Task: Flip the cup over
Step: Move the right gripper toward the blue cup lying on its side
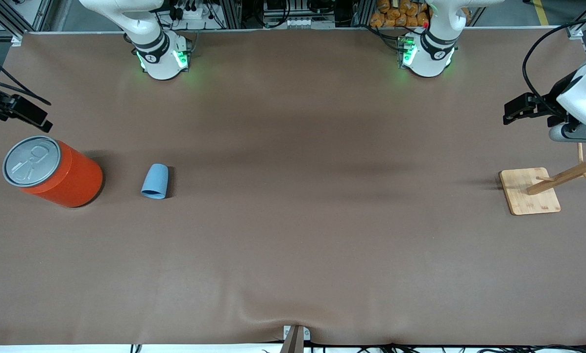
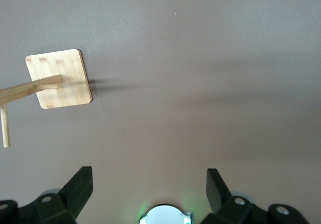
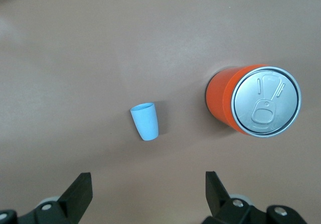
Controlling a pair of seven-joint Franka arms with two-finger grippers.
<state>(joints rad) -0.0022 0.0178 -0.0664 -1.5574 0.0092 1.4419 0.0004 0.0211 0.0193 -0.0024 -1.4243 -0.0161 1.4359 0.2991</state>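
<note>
The small light blue cup (image 1: 155, 181) is on the brown table near the right arm's end, beside the large orange-red can (image 1: 53, 171). Its wide end is toward the front camera and its inside shows. In the right wrist view the cup (image 3: 145, 121) lies apart from the can (image 3: 251, 101). My right gripper (image 3: 148, 181) is open and empty, up in the air over the table edge by the can (image 1: 26, 113). My left gripper (image 2: 149, 176) is open and empty, over the left arm's end of the table (image 1: 518, 109).
A wooden peg stand on a square bamboo base (image 1: 529, 190) is at the left arm's end, below the left gripper; it also shows in the left wrist view (image 2: 60, 78). The brown table mat (image 1: 293, 220) spans the rest.
</note>
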